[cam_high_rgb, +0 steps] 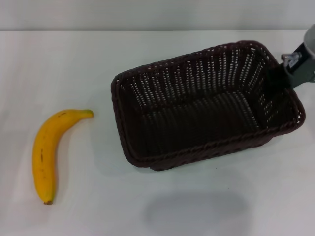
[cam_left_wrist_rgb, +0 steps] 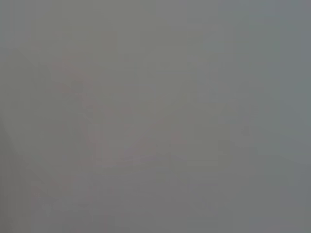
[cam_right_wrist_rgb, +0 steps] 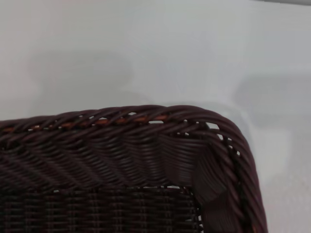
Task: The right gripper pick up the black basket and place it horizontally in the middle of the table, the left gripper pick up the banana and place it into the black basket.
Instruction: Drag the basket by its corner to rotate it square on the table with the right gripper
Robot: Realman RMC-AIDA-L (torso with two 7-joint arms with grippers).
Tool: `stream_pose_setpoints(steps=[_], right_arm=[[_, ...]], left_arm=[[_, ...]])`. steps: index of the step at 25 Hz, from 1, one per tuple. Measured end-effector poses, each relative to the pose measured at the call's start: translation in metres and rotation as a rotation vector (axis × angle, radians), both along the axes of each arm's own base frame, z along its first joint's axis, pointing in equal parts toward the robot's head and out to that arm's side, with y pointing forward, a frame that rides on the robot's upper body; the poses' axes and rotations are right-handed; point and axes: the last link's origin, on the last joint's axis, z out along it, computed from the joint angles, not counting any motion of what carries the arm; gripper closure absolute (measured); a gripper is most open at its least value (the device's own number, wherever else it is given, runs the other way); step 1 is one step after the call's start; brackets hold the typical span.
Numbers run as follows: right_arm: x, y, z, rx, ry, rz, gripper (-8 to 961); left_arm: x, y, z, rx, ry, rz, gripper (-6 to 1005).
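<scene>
Dark wicker black basket [cam_high_rgb: 206,105], airborne w/ shadow below, hangs from right gripper [cam_high_rgb: 288,73] clamping its far right rim; banana [cam_high_rgb: 49,152] far side.

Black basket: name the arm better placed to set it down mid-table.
Right. The right tool is already at the far right rim of the black basket. The left arm is out of view, and the banana lies on the table.

Pale grey wall [cam_high_rgb: 147,14] behind; soft, even light

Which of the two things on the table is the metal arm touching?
The black basket: the right gripper meets its far right rim. The banana lies alone.
</scene>
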Motion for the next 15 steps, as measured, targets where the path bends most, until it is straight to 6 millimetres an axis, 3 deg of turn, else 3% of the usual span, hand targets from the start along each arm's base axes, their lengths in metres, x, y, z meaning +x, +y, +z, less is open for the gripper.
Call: stream_pose_setpoints(steps=[6,15], right_arm=[[0.007,0.002,-0.009,-0.034,-0.066,-0.032,817],[0.001,0.007,0.000,0.003,-0.198,0.030,795]], left_arm=[[0.000,0.008,0.002,-0.005,-0.003,0.005,118],[0.001,0.013,0.003,-0.009,0.003,0.000,118]])
